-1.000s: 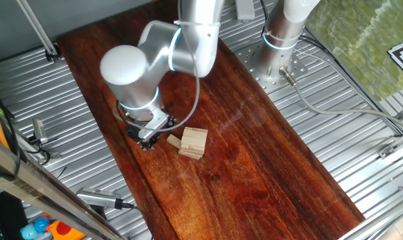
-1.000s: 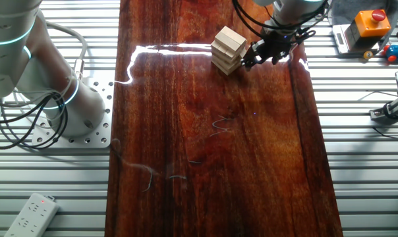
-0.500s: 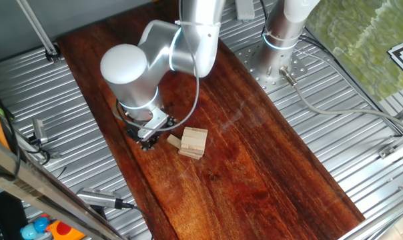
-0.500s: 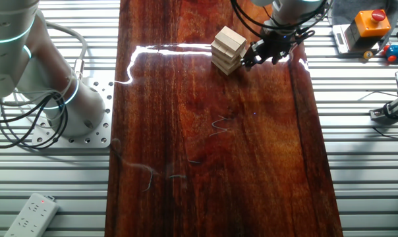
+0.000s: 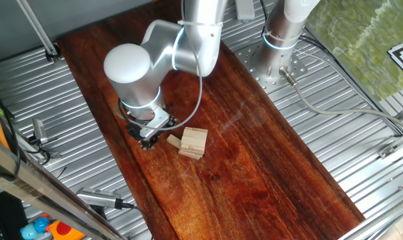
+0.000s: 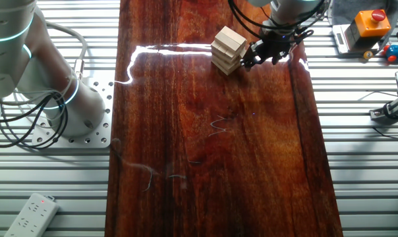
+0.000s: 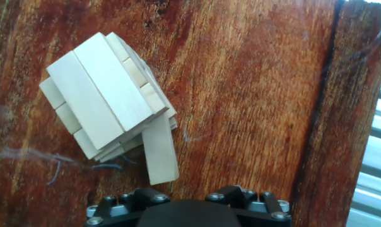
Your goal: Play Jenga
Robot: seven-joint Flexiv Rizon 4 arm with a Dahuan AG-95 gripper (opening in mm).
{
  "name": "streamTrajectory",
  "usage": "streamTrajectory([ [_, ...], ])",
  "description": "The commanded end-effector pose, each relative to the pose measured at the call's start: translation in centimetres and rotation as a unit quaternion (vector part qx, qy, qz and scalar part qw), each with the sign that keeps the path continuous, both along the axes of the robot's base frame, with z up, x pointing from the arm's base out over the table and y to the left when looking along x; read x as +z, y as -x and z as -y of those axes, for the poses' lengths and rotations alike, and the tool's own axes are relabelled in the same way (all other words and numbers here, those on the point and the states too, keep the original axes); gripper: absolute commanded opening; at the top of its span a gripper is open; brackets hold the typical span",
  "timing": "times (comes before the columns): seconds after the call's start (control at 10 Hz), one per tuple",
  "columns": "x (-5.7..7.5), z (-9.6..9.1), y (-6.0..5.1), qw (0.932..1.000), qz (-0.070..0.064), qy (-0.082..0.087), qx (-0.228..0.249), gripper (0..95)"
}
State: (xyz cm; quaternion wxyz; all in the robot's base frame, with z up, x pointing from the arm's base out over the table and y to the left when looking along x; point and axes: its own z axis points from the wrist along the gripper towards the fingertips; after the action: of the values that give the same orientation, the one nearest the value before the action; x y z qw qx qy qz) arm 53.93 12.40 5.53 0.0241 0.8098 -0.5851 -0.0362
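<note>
The Jenga stack [image 5: 193, 142] is a small squat pile of pale wooden blocks in crosswise layers on the dark wooden board; it also shows in the other fixed view [image 6: 227, 48] and the hand view [image 7: 105, 94]. One low block [image 7: 160, 154] sticks out of the stack towards the hand and rests on the board; it also shows in one fixed view [image 5: 173, 140]. My gripper [image 5: 147, 141] is low over the board just beside that block's free end, and shows in the other fixed view [image 6: 250, 59]. The hand view shows the black housing [image 7: 184, 211] and parts of both open fingers; the fingertips are hidden.
The board's edge [image 7: 332, 94] runs close beside the hand, with ribbed metal table beyond. A second arm's base [image 6: 47, 99] stands at the far side. An orange box with a red button [image 6: 370, 23] and a power strip [image 6: 31, 214] lie off the board.
The arm's upper joint has shifted very slightly to the right. The stack and the protruding block have not moved.
</note>
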Motion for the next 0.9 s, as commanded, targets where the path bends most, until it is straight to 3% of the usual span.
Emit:
streamTrajectory([
  [0.1, -0.06, -0.07, -0.10, 1.0000, -0.002, 0.002, 0.002, 76.0],
  [0.6, -0.06, -0.07, -0.10, 0.9997, 0.001, 0.020, -0.014, 76.0],
  [0.9, -0.06, -0.07, -0.10, 0.9997, 0.000, 0.020, -0.015, 76.0],
])
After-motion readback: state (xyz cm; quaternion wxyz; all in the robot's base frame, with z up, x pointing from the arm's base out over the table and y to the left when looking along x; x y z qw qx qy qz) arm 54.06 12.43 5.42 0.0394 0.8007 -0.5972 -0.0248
